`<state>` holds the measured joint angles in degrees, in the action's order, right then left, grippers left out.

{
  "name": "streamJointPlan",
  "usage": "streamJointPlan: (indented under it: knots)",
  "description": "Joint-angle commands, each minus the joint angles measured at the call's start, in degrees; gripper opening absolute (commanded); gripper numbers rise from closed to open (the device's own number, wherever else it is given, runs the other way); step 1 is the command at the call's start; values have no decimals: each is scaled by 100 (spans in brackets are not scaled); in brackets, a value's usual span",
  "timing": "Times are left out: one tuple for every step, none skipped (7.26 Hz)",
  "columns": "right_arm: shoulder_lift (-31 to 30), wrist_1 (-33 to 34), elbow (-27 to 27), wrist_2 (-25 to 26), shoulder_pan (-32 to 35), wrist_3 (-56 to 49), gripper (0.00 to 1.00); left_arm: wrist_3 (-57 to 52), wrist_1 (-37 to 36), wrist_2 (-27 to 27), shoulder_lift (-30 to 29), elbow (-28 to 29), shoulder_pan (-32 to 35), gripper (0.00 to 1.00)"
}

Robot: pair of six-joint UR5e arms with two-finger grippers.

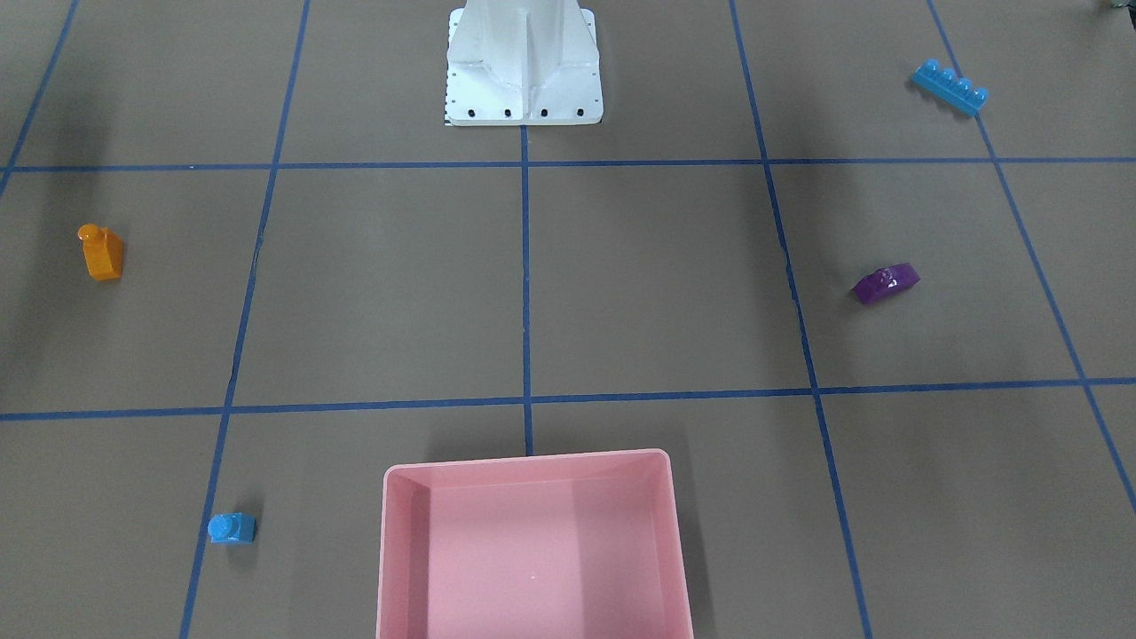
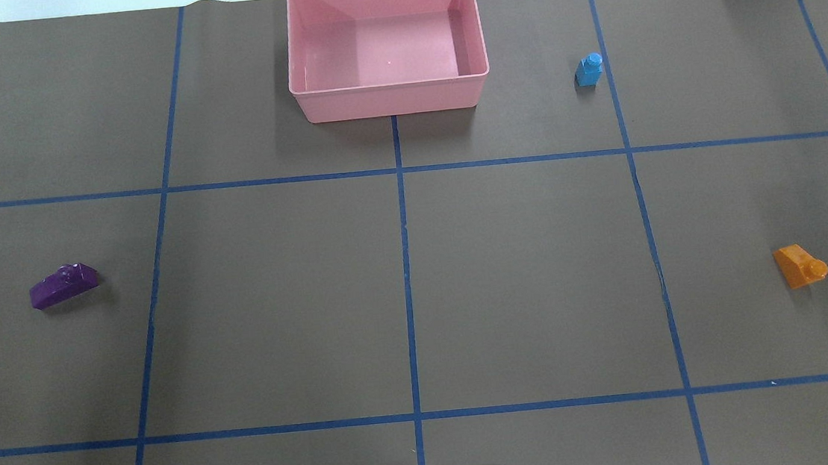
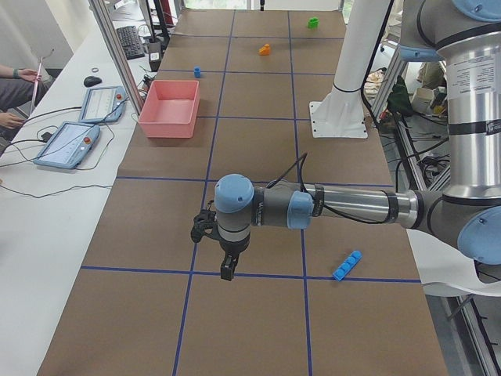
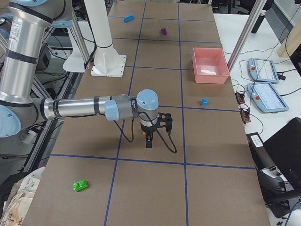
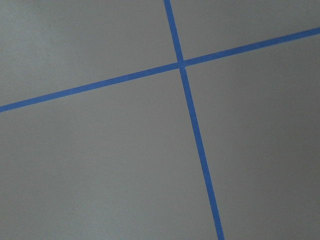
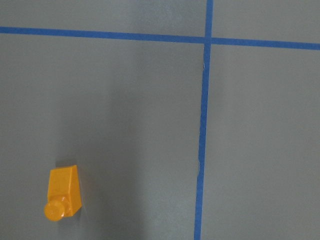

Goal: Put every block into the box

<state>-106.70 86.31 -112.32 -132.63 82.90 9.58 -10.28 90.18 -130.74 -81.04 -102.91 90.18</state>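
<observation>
The pink box (image 2: 387, 98) stands empty at the table's far middle, also seen in the front view (image 1: 524, 461). On the brown mat lie an orange sloped block (image 2: 799, 266), a tiny blue block (image 2: 589, 69), a purple block (image 2: 63, 285), a long blue block (image 1: 949, 86) and a green block (image 4: 81, 185). The orange block (image 6: 62, 199) lies at the lower left of the right wrist view. My left gripper (image 3: 227, 270) hangs over the mat left of the long blue block (image 3: 347, 265). My right gripper (image 4: 149, 142) points down over the mat. For both grippers I cannot tell open from shut.
The white robot base (image 1: 524, 80) is bolted at the table's near middle. Blue tape lines (image 5: 192, 130) divide the mat into squares. A side table holds two control tablets (image 3: 66, 145) and cables, with a person's hands (image 3: 16, 78) at its edge.
</observation>
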Motion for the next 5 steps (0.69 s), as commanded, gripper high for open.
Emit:
streamJointPlan:
  knots:
    - [0, 0, 0, 0, -2, 0, 100, -9, 78, 4, 0, -1, 0, 100]
    - [0, 0, 0, 0, -2, 0, 100, 0, 166, 5, 9, 25, 0, 100]
    - [0, -148, -9, -9, -11, -9, 100, 0, 176, -4, 9, -18, 0, 100]
    - [0, -280, 0, -9, -115, 0, 100, 0, 176, -4, 0, -132, 0, 100]
    - [9, -368, -9, -17, -412, 52, 100, 0, 176, -4, -9, -167, 0, 100]
